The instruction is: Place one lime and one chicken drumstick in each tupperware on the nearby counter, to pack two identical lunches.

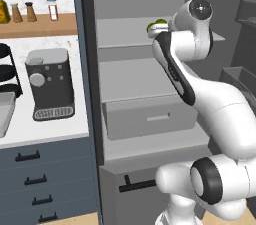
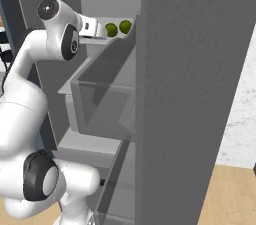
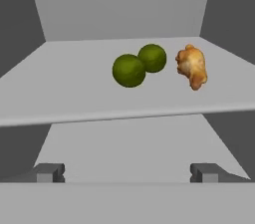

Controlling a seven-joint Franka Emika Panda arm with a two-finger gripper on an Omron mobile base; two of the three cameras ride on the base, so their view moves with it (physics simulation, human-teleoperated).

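Hand view looks along a pale grey shelf point(image 3: 64, 93) inside an open grey fridge cabinet, with the two-finger gripper point(image 3: 127, 172) level with the shelf's front edge and its two dark finger tips set wide apart, nothing between them. On that shelf, towards its back right part, lie two small round glossy green limes: the nearer lime point(image 3: 129, 70) sits just in front and left of the farther lime point(image 3: 152, 57), and the two appear to touch. Just beside the farther lime, on its right and apart from it, lies a lumpy golden-brown chicken drumstick point(image 3: 192, 66), its narrow end pointing towards the shelf's front edge.

From the right base view the white arm reaches into the upper part of the cabinet, the hand stopping near the two limes point(image 2: 111, 30) point(image 2: 125, 26). Below that shelf a grey drawer point(image 1: 150, 114) stands pushed in.

From the left base view, a long white worktop point(image 1: 45, 129) over dark blue-grey drawers lies left of the cabinet. A dark grey coffee machine point(image 1: 49, 84) stands on it near the cabinet side, and the corner of a light-grey rectangular tray point(image 1: 5, 111) shows at the worktop's left end, beside a black tiered rack point(image 1: 7, 71). A wooden wall shelf point(image 1: 35, 25) above carries small bottles.
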